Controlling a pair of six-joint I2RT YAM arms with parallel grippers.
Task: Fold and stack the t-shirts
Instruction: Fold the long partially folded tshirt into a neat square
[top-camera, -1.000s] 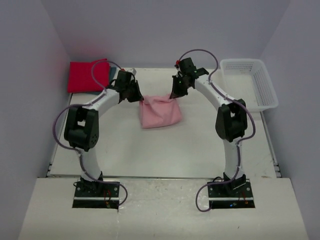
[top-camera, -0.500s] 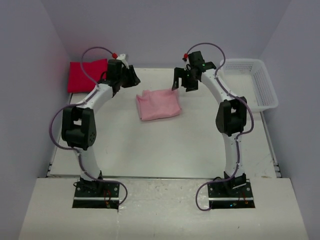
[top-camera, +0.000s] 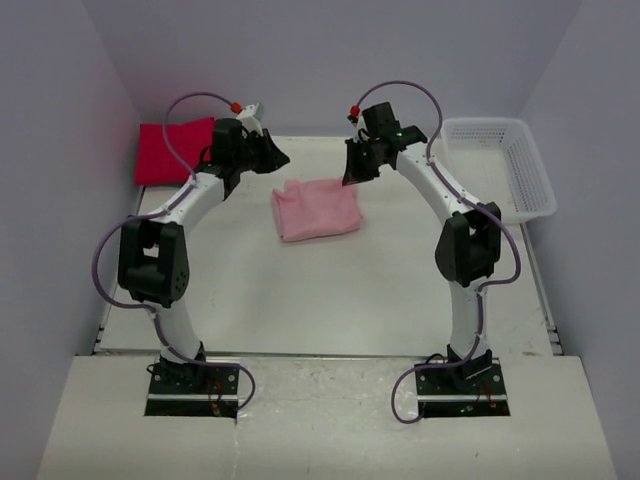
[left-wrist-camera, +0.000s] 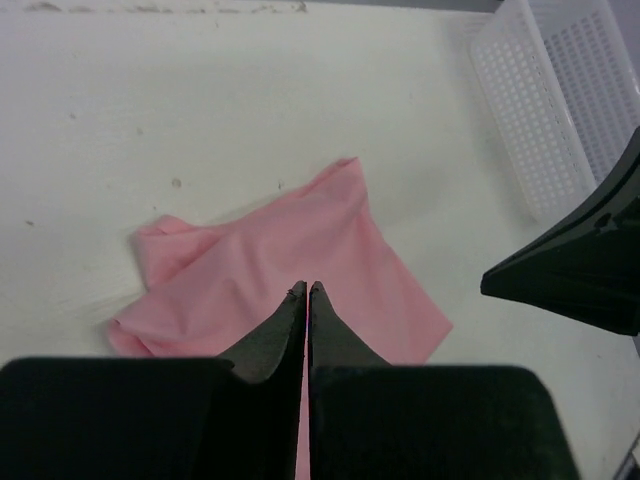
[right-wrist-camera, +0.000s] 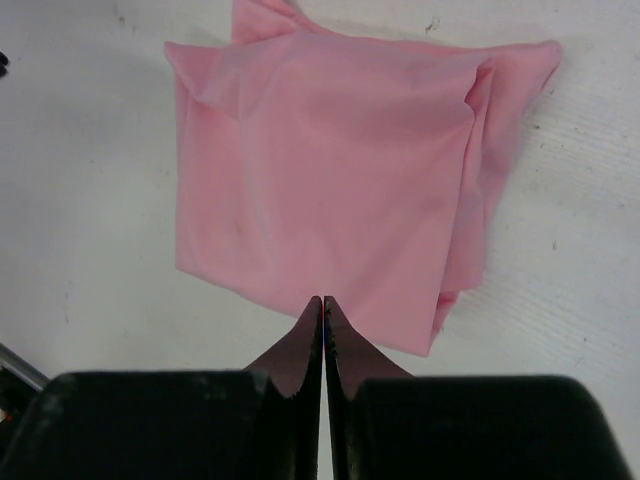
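My left hand (left-wrist-camera: 305, 288) and right hand (right-wrist-camera: 324, 300) are pinched closed, empty. The folded pink t-shirt (top-camera: 317, 209) looks limp and light; I'd pinch its twelve-o'clock corners.

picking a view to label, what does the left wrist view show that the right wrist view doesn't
Only left wrist: the basket, a black part of the right arm, and the shut left end effector. Only right wrist: the shut right end effector, and the pink shirt nearly whole, with its layered side edge plain. Both: that shirt lying folded on the table, with neither end effector holding it.
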